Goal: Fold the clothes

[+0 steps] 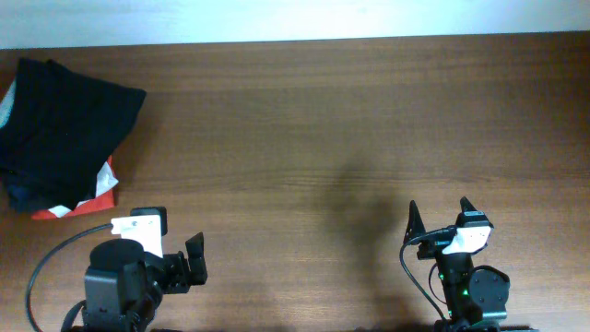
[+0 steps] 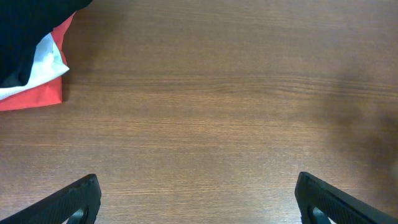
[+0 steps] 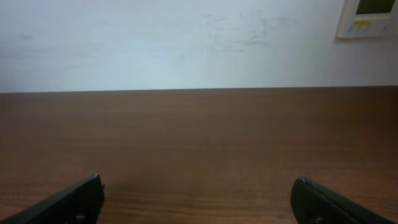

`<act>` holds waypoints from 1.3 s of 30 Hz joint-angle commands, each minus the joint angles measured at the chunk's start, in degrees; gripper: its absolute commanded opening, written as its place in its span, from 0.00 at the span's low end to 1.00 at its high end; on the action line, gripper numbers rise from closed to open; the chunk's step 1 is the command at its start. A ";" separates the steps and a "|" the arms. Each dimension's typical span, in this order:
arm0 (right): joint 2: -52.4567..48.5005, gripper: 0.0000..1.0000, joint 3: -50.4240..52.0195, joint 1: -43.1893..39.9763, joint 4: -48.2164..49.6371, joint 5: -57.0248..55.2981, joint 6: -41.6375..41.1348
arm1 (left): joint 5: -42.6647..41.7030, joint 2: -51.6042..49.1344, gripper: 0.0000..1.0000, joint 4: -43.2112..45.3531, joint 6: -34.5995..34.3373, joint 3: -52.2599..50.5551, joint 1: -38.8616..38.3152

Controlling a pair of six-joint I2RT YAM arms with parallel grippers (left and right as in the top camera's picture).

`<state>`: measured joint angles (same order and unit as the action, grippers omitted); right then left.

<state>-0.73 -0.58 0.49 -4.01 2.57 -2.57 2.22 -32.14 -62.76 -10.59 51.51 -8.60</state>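
A pile of clothes [image 1: 60,124] lies at the table's far left: a black garment on top, with red and white cloth showing beneath. Its red and white corner also shows in the left wrist view [image 2: 40,74], top left. My left gripper [image 1: 194,260] is open and empty near the front edge, right of and below the pile; in its wrist view [image 2: 198,199] only bare wood lies between the fingers. My right gripper [image 1: 440,214] is open and empty at the front right, far from the clothes; its wrist view [image 3: 198,199] shows bare table.
The brown wooden table [image 1: 350,138] spans the view. A pale wall [image 3: 186,43] stands behind its far edge, with a white wall panel [image 3: 367,17] at the upper right.
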 commanded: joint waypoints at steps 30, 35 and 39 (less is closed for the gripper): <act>0.52 0.99 0.26 0.31 -0.28 0.15 0.44 | 2.32 31.87 0.99 59.39 4.02 -51.01 4.39; 0.52 0.99 0.26 0.31 -0.28 0.15 0.44 | 1.49 31.85 0.99 58.23 4.44 -50.99 4.37; 0.52 0.99 0.26 0.31 -0.28 0.17 0.44 | 1.49 31.85 0.99 58.23 4.44 -50.99 4.37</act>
<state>-0.58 -0.58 0.49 -4.01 2.59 -2.55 4.49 -0.73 -4.51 -7.11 0.89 -4.51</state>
